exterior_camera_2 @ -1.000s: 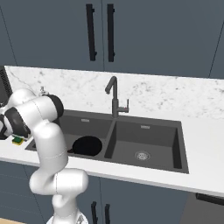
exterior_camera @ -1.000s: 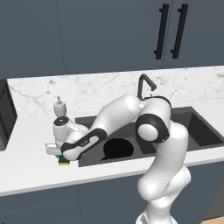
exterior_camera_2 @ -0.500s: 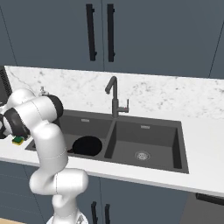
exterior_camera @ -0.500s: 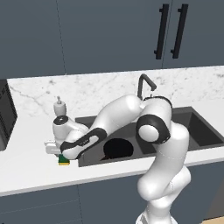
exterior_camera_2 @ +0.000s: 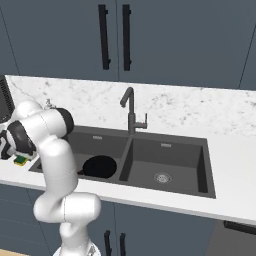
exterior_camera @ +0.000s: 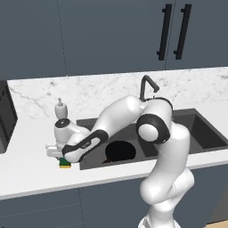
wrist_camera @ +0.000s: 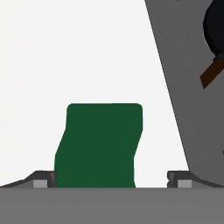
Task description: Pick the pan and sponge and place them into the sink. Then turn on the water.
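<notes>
Nothing much is shifting against the half-second-old frames: arm, sponge and pan are all sitting where they were, so I'm reading this as a settled hover just ahead of the grasp, not a move in progress.

Nearest to me in the hand view, the gripper (wrist_camera: 111, 179) is standing wide open, one fingertip (wrist_camera: 43, 178) at lower left and the other at lower right, with the sponge (wrist_camera: 99, 144) lying between them on the white counter (wrist_camera: 87, 52). I'm seeing clear space on the right side of it; whether the left tip is touching, I cannot tell. Nothing is being held.

The sponge is showing as a dark green slab, edges slightly skewed from this angle; in the left base view, left of centre, its yellow layer is peeking out under the hand (exterior_camera: 65, 165), just beside the sink (exterior_camera: 205, 129) rim.

Farther off, the pan (exterior_camera: 120, 151) is already lying in the left basin, black and round, its reddish-brown handle crossing the hand view's upper right. The tap (exterior_camera_2: 131, 107) is running nothing yet.
</notes>
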### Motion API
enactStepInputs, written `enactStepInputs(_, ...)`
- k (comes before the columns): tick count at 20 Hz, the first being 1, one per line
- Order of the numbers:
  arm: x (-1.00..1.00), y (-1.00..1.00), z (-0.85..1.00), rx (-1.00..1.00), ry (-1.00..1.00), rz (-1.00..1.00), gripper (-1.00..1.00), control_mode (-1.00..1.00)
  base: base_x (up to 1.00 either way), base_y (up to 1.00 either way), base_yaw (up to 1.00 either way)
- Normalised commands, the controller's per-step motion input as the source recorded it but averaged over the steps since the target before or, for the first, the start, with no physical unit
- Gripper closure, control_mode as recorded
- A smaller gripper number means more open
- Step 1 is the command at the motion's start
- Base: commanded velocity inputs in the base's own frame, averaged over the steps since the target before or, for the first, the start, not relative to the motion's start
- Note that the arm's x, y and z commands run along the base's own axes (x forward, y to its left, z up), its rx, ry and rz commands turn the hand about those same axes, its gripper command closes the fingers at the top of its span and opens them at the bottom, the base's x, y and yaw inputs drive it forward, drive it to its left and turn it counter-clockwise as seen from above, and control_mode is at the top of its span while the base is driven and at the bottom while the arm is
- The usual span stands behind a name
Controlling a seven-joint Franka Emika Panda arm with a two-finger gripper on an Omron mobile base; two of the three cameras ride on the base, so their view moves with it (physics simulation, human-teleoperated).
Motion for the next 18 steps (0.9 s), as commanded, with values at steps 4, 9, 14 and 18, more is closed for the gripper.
enactStepInputs(4, 0.04, 0.11, -0.06, 0.0, 0.0, 0.0, -1.0, -1.0, 0.0, 0.0, 0.0)
enactStepInputs(9, 0.0, 0.13, 0.0, 0.0, 0.0, 0.0, -1.0, -1.0, 0.0, 0.0, 0.0)
enactStepInputs(14, 0.0, 0.02, 0.0, 0.0, 0.0, 0.0, -1.0, -1.0, 0.0, 0.0, 0.0)
enactStepInputs(18, 0.0, 0.0, 0.0, 0.0, 0.0, 0.0, -1.0, -1.0, 0.0, 0.0, 0.0)
